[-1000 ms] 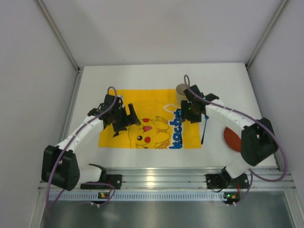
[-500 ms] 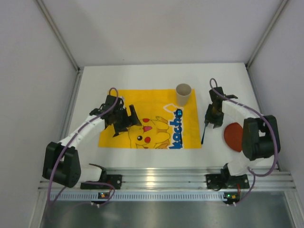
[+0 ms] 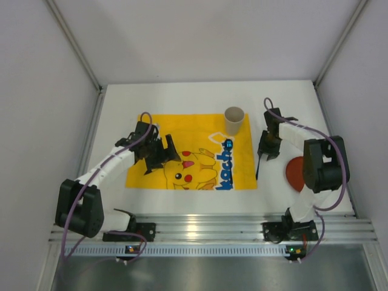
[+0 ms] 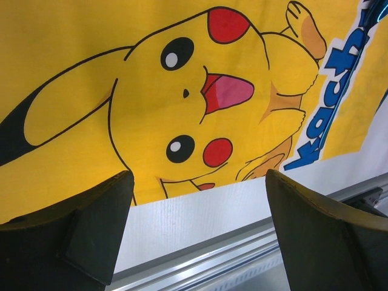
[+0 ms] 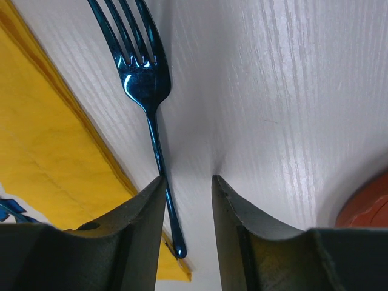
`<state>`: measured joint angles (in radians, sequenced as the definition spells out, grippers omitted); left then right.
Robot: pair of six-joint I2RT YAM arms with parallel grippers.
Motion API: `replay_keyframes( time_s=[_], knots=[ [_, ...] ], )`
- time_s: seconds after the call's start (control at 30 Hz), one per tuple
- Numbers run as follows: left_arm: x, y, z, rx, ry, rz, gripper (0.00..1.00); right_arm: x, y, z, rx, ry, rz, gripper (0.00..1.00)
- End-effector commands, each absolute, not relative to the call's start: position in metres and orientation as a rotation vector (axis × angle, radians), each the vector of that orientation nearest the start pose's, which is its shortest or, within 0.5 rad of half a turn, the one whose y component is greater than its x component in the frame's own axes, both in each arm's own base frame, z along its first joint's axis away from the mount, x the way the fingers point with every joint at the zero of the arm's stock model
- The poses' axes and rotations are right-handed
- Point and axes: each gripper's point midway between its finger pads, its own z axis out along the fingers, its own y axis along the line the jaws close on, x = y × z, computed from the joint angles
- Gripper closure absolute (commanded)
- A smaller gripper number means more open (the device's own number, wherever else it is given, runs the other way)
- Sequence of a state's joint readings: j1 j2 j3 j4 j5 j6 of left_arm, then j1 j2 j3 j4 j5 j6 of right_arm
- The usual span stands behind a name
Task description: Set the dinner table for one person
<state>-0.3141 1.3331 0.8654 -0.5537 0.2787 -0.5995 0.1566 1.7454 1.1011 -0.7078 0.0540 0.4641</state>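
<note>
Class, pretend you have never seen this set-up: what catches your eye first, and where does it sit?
The bright yellow Pikachu cloth dominates, spread across the middle of the white dinner table. Next come a shiny blue fork lying just off the cloth's right edge, under the right gripper, and a red plate further right.

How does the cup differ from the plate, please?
The cup is beige and stands upright; the plate is red and lies flat. The cup is on the yellow cloth; the plate is on the bare table, partly hidden by the right arm. Both are round.
</note>
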Motion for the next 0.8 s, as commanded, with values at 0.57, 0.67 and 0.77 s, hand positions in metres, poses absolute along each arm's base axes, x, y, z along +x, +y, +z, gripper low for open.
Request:
replay_keyframes(
  time_s=[0.57,0.67,0.77],
  knots=[
    [0.272,-0.16,0.108,-0.219,2.646,-0.652,0.05,0.341,0.07,0.043,0.452,2.788,0.137,0.66],
    [0.274,-0.161,0.11,-0.221,2.644,-0.654,0.05,0.347,0.071,0.034,0.439,2.805,0.129,0.69],
    [0.274,-0.16,0.111,-0.223,2.643,-0.648,0.05,0.355,0.073,0.029,0.421,2.813,0.121,0.73]
  ],
)
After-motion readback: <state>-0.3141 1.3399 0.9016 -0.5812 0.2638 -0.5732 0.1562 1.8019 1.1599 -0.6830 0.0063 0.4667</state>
